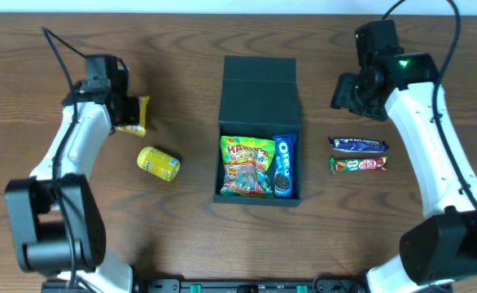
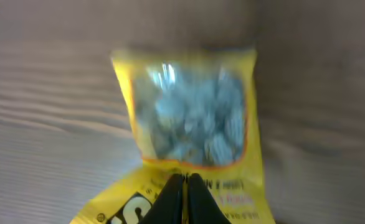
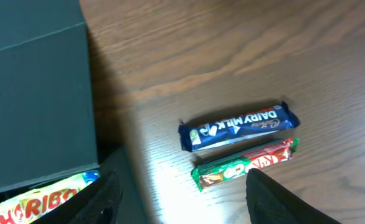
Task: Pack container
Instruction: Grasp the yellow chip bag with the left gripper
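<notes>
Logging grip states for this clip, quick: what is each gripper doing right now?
Left gripper: closed on the yellow packet.
Right gripper: open, holding nothing.
</notes>
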